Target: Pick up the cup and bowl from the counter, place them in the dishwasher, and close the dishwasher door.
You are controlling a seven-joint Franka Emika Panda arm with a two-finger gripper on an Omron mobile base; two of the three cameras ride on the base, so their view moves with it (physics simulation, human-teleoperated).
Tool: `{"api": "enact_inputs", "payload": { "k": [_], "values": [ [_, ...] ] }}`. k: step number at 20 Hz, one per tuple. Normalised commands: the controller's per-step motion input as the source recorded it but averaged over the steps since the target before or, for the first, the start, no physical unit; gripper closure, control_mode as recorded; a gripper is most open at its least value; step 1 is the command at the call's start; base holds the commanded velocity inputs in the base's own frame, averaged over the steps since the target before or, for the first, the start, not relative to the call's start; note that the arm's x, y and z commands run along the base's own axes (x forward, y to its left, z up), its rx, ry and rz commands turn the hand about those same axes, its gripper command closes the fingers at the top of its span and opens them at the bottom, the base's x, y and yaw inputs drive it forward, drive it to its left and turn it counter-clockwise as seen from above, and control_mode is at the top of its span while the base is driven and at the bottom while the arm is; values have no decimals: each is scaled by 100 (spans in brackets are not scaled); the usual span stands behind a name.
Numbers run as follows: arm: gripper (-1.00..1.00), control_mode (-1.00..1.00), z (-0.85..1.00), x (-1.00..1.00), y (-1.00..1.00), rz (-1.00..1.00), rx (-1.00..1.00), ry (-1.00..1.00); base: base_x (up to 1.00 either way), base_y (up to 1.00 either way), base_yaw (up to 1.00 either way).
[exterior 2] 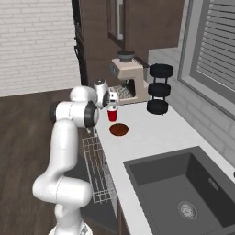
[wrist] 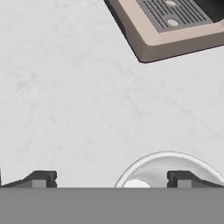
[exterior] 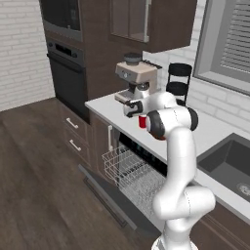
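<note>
Hand view: claw (wrist: 111,179) spread wide above cup (wrist: 168,170) (counter (wrist: 65,96) and coffee machine beyond).

A beige coffee machine (exterior: 135,78) stands far back on the white worktop, its grated drip tray (wrist: 175,17) facing out. Just right of it is a black round stand (exterior 2: 159,89) with 3 tiers. A black wall oven (exterior: 66,73) is built into the dark cabinets on the left. A window with grey blinds (exterior 2: 215,41) fills the right wall above white brick.
</note>
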Motion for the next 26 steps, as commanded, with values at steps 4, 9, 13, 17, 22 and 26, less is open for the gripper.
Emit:
{"api": "enact_inputs", "payload": {
  "k": [4, 9, 13, 17, 22, 26],
  "values": [
    [-100, -100, -28, 38, 0, 0, 0, 2, 0, 0, 0],
    [100, -100, -31, -5, 0, 0, 0, 17, 0, 0, 0],
    [100, -100, -29, -12, 0, 0, 0, 15, 0, 0, 0],
    [100, -100, -38, -14, 0, 0, 0, 15, 0, 0, 0],
    [100, -100, -19, -43, 0, 7, 0, 2, 0, 0, 0],
    [100, -100, -3, -92, 27, 5, -12, -18, 0, 0, 0]
  ]
}}
